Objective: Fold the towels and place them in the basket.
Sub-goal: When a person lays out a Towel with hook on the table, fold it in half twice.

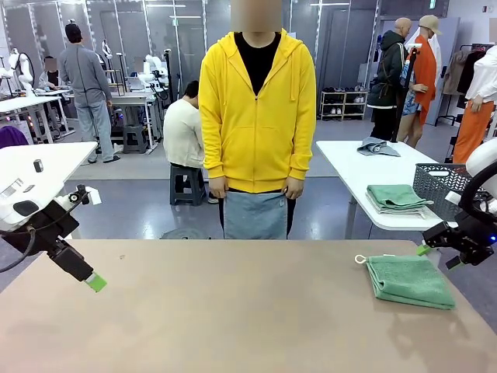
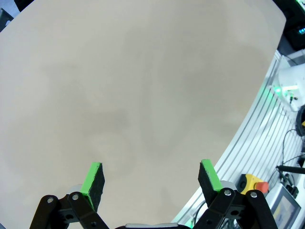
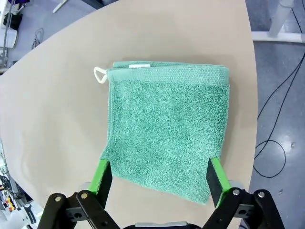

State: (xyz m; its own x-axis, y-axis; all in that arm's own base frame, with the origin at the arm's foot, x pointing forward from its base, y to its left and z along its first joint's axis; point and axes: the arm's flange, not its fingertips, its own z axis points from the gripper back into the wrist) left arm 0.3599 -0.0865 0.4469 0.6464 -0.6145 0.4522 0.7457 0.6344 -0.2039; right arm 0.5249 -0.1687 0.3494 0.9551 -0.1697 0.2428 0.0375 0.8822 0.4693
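Note:
A folded green towel lies at the table's right, its white loop and label at the far edge in the right wrist view. My right gripper hangs open just above and beside that towel; its fingers straddle the near edge of the green towel, with the right gripper holding nothing. My left gripper hovers open over bare table at the left, and the left gripper is empty. The person holds a pale grey-blue towel hanging at the far edge. The dark basket stands on the white side table.
The person in a yellow hoodie stands at the far side, centre. The white side table at the back right carries a stack of green cloths and a grey cloth. The tan table spreads between the arms.

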